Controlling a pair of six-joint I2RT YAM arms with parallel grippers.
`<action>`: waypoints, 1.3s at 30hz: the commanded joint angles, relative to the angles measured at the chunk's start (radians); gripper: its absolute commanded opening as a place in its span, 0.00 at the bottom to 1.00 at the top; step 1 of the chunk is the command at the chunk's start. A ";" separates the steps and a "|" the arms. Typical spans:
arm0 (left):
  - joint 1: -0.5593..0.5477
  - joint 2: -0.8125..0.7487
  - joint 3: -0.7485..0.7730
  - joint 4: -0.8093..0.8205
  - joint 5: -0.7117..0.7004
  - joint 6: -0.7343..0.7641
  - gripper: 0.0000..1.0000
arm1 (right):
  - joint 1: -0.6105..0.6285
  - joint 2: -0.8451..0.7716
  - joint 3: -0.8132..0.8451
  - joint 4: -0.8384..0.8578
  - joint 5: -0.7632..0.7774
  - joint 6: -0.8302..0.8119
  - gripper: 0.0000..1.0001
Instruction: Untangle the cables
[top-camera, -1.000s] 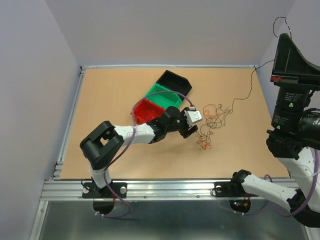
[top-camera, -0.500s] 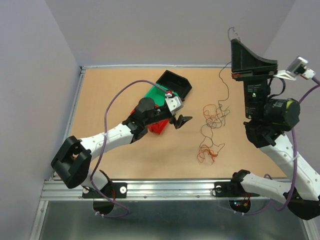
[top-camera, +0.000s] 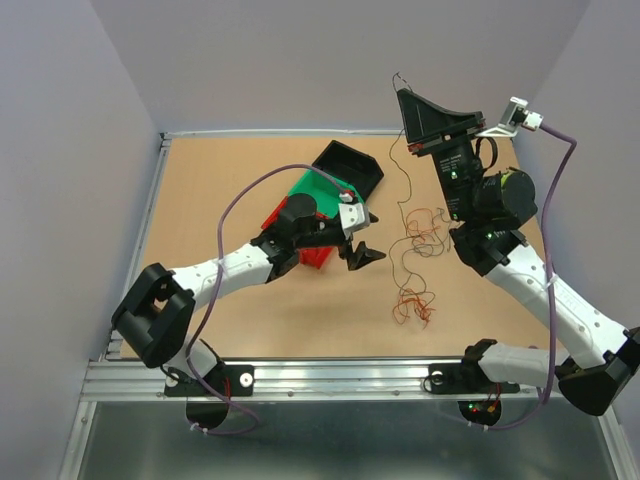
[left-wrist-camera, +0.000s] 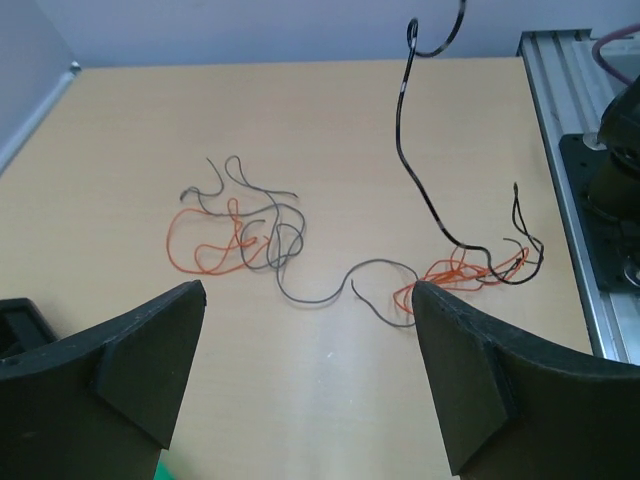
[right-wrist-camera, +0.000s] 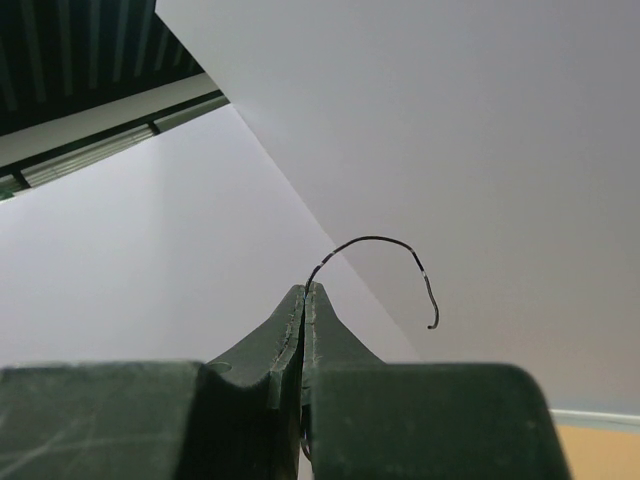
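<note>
My right gripper (top-camera: 403, 95) is shut on a thin black cable (top-camera: 399, 170) and holds it high above the table; its free end curls above the jaws in the right wrist view (right-wrist-camera: 400, 262). The black cable hangs down to a tangle of orange and grey cables (top-camera: 425, 228) on the table, with another orange clump (top-camera: 412, 306) nearer me. My left gripper (top-camera: 362, 238) is open and empty, just left of the tangle. In the left wrist view the grey cable (left-wrist-camera: 330, 290), orange loops (left-wrist-camera: 200, 240) and black cable (left-wrist-camera: 415, 170) lie beyond its open fingers.
Three small bins stand left of the cables: black (top-camera: 349, 167), green (top-camera: 320, 190) and red (top-camera: 305, 255), partly hidden by my left arm. A purple hose (top-camera: 240, 210) arcs over the left arm. The table's metal rail (left-wrist-camera: 570, 180) runs along the near edge.
My right gripper has swung left and in over the table with the black cable, lowering it. My left gripper rose and opened wider.
</note>
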 joint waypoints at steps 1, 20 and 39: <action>0.003 0.058 0.085 -0.005 0.053 -0.026 0.95 | 0.005 0.004 0.015 0.066 -0.035 0.029 0.01; 0.021 -0.057 0.030 -0.036 0.082 0.009 0.93 | 0.005 -0.046 -0.042 0.076 0.000 -0.014 0.01; -0.050 0.073 0.162 -0.060 0.107 -0.102 0.90 | 0.004 -0.020 -0.023 0.081 -0.015 0.009 0.01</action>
